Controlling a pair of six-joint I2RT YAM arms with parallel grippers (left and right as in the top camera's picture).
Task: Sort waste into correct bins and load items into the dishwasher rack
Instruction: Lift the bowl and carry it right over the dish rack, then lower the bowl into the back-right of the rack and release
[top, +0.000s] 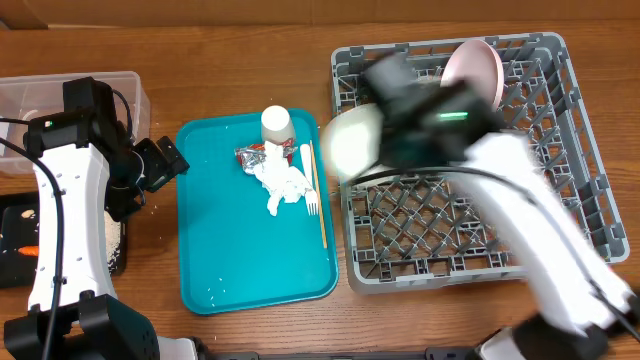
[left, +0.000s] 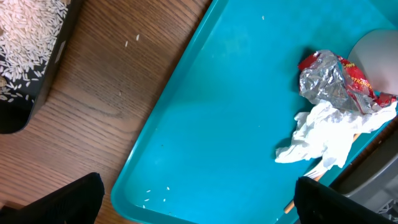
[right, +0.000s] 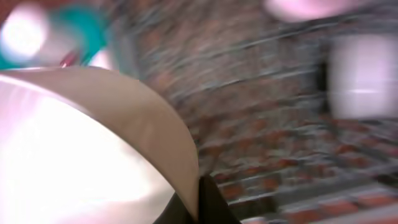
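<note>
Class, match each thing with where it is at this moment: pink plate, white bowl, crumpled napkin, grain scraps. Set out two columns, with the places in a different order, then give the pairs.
Things:
1. pink plate
2. white bowl
3. crumpled napkin
4. grain scraps

Places:
A. on the teal tray
B. gripped by the right hand
C. in the black tray
D. in the grey rack, near its far side

Pairs: 1-D, 2-B, 3-A, 4-C
</note>
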